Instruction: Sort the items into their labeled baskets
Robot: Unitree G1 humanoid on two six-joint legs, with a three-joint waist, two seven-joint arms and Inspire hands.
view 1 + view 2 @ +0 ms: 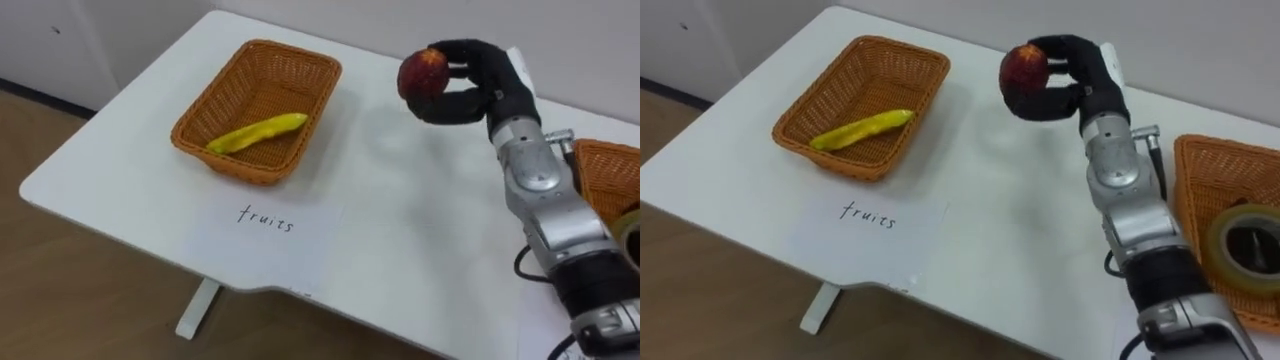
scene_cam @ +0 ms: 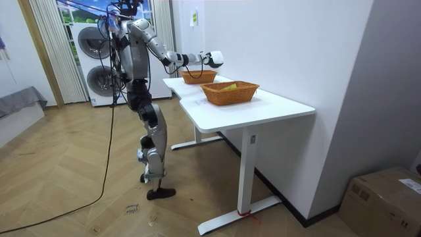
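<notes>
Handwritten white paper label [image 1: 265,218] lies at the near edge of the white table [image 1: 400,230], down-left of the robot's right hand [image 1: 478,90]. That hand's fingers are curled round a red apple [image 1: 424,73], held in the air above the tabletop. Well to the hand's left sits an oblong woven wicker basket [image 1: 245,165] with a yellow banana [image 1: 258,133] inside.

From the room view, the robot stands at the table's far end, near stacked washing machines [image 2: 99,56], with its right arm stretched over the table.

Through the right eye, a second wicker basket [image 1: 1200,195] lies right of the hand and nearer, holding a roll of tape [image 1: 1222,235].
</notes>
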